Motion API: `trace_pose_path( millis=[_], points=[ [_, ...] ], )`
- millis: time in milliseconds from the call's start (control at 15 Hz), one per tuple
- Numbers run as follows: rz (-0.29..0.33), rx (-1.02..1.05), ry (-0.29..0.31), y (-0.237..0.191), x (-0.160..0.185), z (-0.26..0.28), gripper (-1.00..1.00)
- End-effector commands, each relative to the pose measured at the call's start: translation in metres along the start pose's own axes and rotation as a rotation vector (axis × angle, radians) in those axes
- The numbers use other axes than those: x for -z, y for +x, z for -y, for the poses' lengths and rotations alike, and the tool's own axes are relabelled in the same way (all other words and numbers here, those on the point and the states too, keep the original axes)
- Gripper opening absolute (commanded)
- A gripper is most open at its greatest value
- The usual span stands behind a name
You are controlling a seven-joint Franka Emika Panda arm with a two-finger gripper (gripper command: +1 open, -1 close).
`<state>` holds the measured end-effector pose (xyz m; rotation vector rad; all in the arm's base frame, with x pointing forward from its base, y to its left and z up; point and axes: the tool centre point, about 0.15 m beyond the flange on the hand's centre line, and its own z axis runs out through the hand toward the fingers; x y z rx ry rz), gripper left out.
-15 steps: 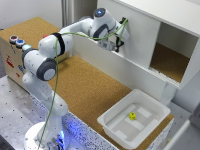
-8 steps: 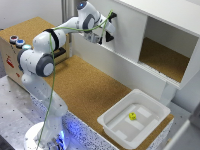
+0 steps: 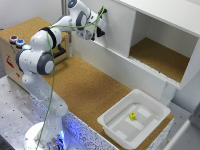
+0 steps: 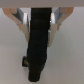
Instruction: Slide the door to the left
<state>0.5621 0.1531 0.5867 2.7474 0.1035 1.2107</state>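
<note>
no legible writing on any item. white plastic tray (image 3: pixel 116 131) sits on the cork floor, near the exterior view's lower right, holding one small yellow object (image 3: pixel 132 116). cabinet (image 3: pixel 165 20) compartment on the exterior view's right stands open, brown floor inside, nothing seen in it. the door (image 3: pixel 117 27), a plain flat white panel, covers the cabinet's half on the exterior view's left. gripper (image 4: pixel 38 21): wrist view shows both fingers pressed against a dark vertical handle (image 4: pixel 38 47), clenched on it.

Your arm (image 3: pixel 42 55) is glossy white with rounded grey-black joints, and a green cable (image 3: pixel 50 95) trails along it.
</note>
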Motion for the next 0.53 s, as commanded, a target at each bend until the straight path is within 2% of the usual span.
trace_pose_path(
  millis=[0, 133, 200, 333, 467],
  points=[
    [-0.052, 0.022, -0.047, -0.009, -0.008, 0.062, -1.00],
    [-0.063, 0.020, -0.039, -0.007, 0.001, 0.068, -1.00],
    [-0.083, 0.001, -0.046, -0.004, 0.011, 0.065, 1.00],
    [-0.097, -0.033, -0.054, -0.006, 0.029, 0.052, 1.00],
    [-0.083, -0.052, -0.065, -0.017, 0.042, 0.039, 1.00]
  ],
)
